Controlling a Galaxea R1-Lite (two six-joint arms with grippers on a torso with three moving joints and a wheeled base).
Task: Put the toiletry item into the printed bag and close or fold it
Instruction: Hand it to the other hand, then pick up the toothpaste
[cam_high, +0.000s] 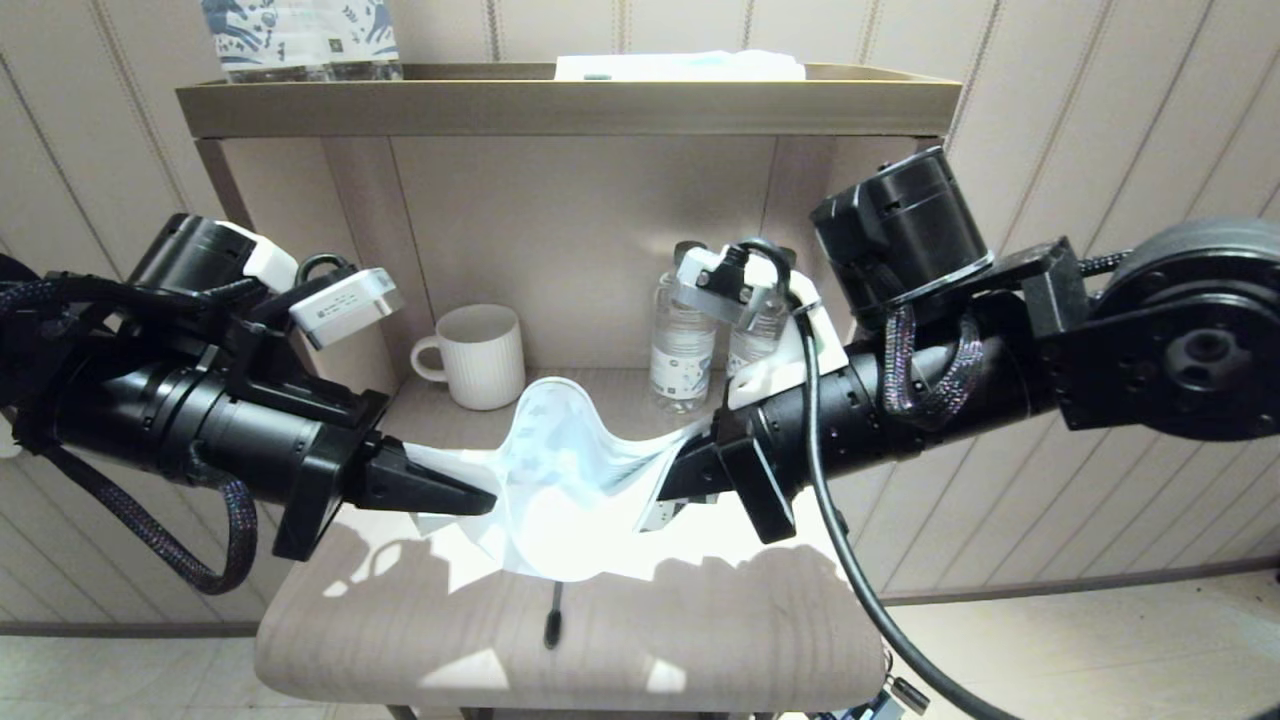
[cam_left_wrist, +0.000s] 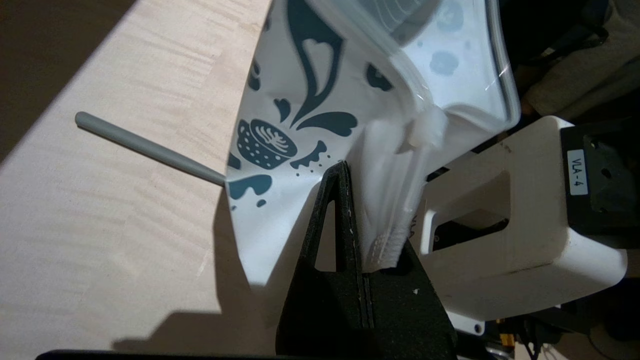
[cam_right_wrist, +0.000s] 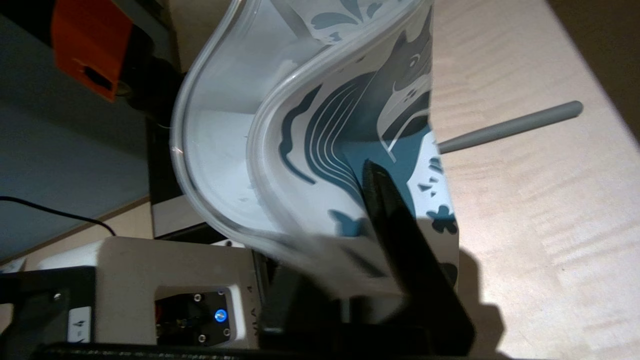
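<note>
The printed bag (cam_high: 560, 460) hangs bowed between both grippers above the table (cam_high: 700, 640), its zip rim gaping upward. My left gripper (cam_high: 482, 498) is shut on the bag's left edge, and the right gripper (cam_high: 672, 482) is shut on its right edge. The left wrist view shows the bag (cam_left_wrist: 320, 80) clamped in the left gripper (cam_left_wrist: 375, 215). In the right wrist view the bag (cam_right_wrist: 300, 130) is pinched by the right gripper (cam_right_wrist: 345, 240). The toiletry item (cam_high: 552, 615), a thin grey toothbrush (cam_left_wrist: 145, 145) (cam_right_wrist: 510, 127), lies on the table beneath the bag. Its far part is hidden behind the bag.
A white mug (cam_high: 482, 355) stands at the back left of the table. Two water bottles (cam_high: 683, 345) stand at the back, close to the right wrist. The shelf (cam_high: 560, 105) above carries blue-patterned wrapped bottles (cam_high: 300, 40) and a white folded item (cam_high: 680, 65).
</note>
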